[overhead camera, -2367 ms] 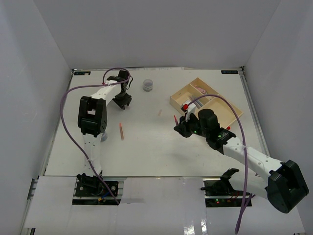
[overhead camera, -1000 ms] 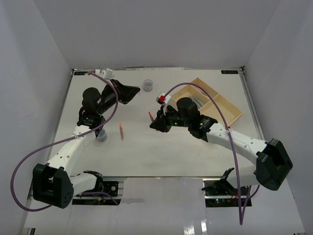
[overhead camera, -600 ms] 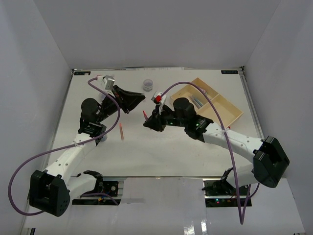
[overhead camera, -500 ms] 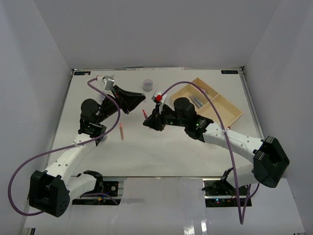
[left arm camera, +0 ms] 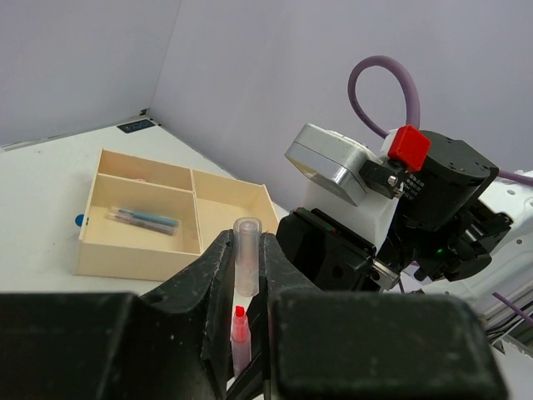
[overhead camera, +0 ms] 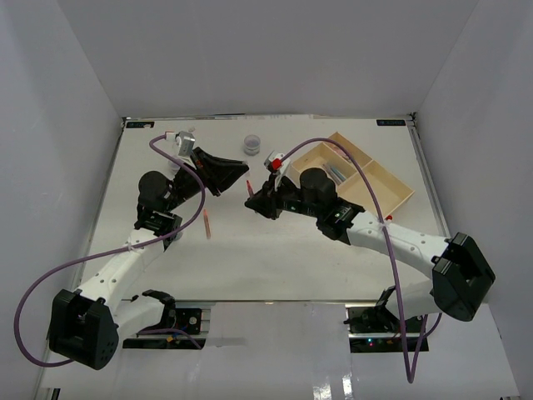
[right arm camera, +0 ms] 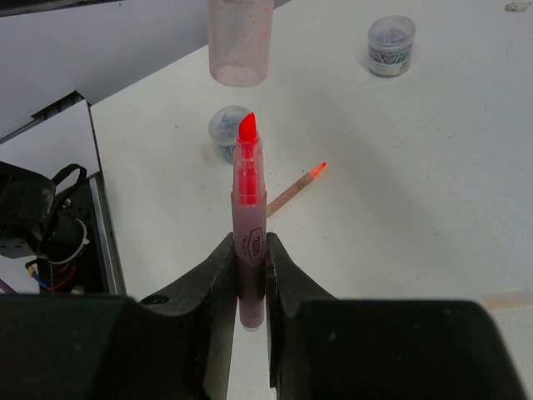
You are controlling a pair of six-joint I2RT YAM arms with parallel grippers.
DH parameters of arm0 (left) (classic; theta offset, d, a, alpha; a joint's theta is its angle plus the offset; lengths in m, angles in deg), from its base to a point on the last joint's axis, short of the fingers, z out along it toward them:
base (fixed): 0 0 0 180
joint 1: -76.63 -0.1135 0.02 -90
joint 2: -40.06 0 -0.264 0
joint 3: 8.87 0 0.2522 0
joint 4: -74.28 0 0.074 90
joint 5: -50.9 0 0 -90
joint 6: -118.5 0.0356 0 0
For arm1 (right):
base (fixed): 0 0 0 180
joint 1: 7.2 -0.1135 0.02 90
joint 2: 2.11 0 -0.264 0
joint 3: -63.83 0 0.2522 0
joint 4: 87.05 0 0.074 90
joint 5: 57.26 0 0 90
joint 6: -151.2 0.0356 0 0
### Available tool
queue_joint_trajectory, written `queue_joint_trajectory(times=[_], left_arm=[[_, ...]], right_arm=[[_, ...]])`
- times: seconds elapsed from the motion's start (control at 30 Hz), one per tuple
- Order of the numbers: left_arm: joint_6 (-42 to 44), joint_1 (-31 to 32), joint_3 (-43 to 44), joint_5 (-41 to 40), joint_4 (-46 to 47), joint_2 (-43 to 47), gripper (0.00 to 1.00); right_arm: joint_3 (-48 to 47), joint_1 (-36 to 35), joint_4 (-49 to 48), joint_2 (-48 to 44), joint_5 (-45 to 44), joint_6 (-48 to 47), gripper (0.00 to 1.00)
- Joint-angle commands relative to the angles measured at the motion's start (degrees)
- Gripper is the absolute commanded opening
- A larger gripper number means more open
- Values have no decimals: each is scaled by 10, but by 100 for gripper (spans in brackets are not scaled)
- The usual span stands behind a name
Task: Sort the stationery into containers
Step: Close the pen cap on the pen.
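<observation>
The right tool [right arm camera: 250,279] grips an uncapped red marker [right arm camera: 249,200] above the tabletop [overhead camera: 275,258]; the left tool [left arm camera: 246,279] clamps its clear cap [left arm camera: 246,250] just beyond the tip, apart; capping likely needs aligned axes, then gentle straight pressing.

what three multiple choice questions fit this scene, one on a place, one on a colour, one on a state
1. Where do the pens lie?
a) outside the tray
b) inside a tray compartment
c) propped on the tray's rim

2. What colour is the tip of the marker?
a) red
b) green
c) black

3. What state is the marker in?
a) capped
b) uncapped, upright in the right gripper
c) dropped flat

Answers:
1 b: the pens lie within the tray's walls.
2 a: the tip shows red.
3 b: the right gripper is shut on it, and the left gripper holds the clear cap apart from the tip.
</observation>
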Motion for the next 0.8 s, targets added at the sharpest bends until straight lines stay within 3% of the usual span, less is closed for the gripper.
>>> queue_joint_trajectory(times=[0.0,0.77], left_arm=[[1,2,-4,2,14,5,0],[11,9,-11,3,17,-4,0]], right_arm=[[12,-1,-54,-24,-15,11,8],[5,-1,-72,-26,-25,14,8]])
